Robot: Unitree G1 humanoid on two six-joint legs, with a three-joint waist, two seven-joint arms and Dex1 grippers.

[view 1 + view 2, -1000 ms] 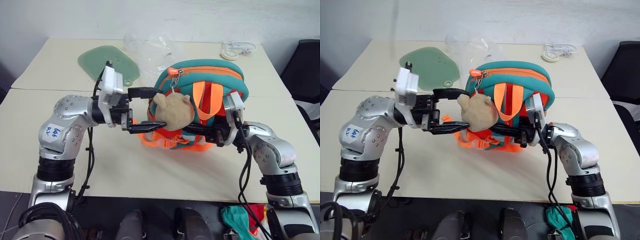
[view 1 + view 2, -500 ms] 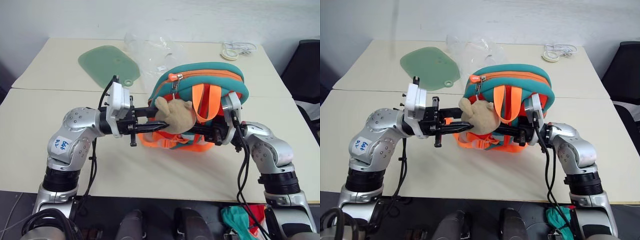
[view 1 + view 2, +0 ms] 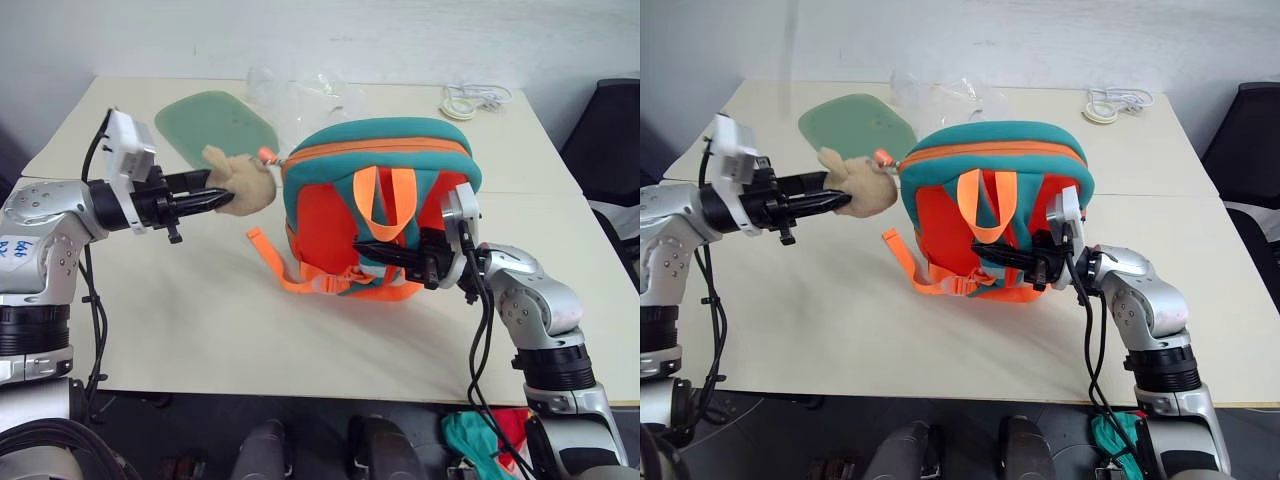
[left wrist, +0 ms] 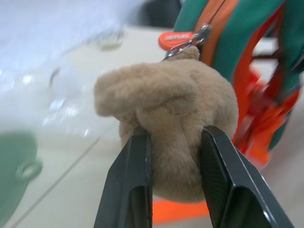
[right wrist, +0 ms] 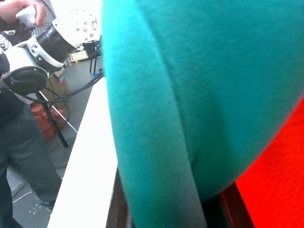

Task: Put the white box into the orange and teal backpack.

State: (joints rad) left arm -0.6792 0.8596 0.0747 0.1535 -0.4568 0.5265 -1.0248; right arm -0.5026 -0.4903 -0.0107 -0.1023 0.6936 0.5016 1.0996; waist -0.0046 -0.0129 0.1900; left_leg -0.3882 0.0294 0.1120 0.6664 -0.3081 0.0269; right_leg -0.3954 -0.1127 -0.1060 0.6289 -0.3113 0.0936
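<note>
We see the backpack (image 3: 380,205) standing upright near the middle of the worktop (image 3: 200,320), its orange back panel and teal straps facing us and its orange webbing trailing onto the worktop toward the near edge.

Our left gripper (image 3: 208,200) is clenched on the plush (image 3: 240,182), which hangs off the backpack's zipper pull at the bag's top left corner. In the left wrist view the two black fingers (image 4: 130,180) press into the plush (image 4: 166,128) from either side, and the metal clip and orange tab above it lead to the backpack's zipper line. The plush is held out to the left of the bag, above the worktop, toward the left edge.

Our right gripper (image 3: 385,250) reaches in from the right, level, and is clamped on a teal strap (image 3: 432,195) low on the backpack's back panel. The right wrist view has that strap (image 5: 156,123) running between its fingers, with orange fabric beside it.

Behind the plush, toward the far left corner, lies a green mat (image 3: 215,120). A clear bag (image 3: 300,95) sits by the far edge, and a coiled white cable (image 3: 470,100) lies toward the far right corner.
</note>
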